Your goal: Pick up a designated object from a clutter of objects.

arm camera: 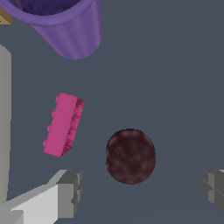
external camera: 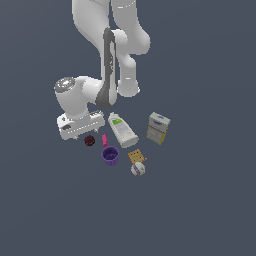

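The designated object is a small dark maroon ball (external camera: 89, 140) (arm camera: 131, 156) resting on the grey floor at the exterior view's left edge of the clutter of objects. My gripper (external camera: 82, 131) (arm camera: 142, 190) hovers just above it and is open, holding nothing. In the wrist view the grey fingertips (arm camera: 70, 192) stand wide apart on either side of the ball without touching it. A pink block (external camera: 104, 139) (arm camera: 63, 124) lies close beside the ball, and the purple cup (external camera: 110, 155) (arm camera: 61, 26) stands just past that block.
A white bottle with a green label (external camera: 122, 130) (arm camera: 3, 109) lies next to the pink block. Further to the exterior view's right are a grey-yellow carton (external camera: 158, 128), a tan square (external camera: 135, 155) and a white-purple round thing (external camera: 138, 169).
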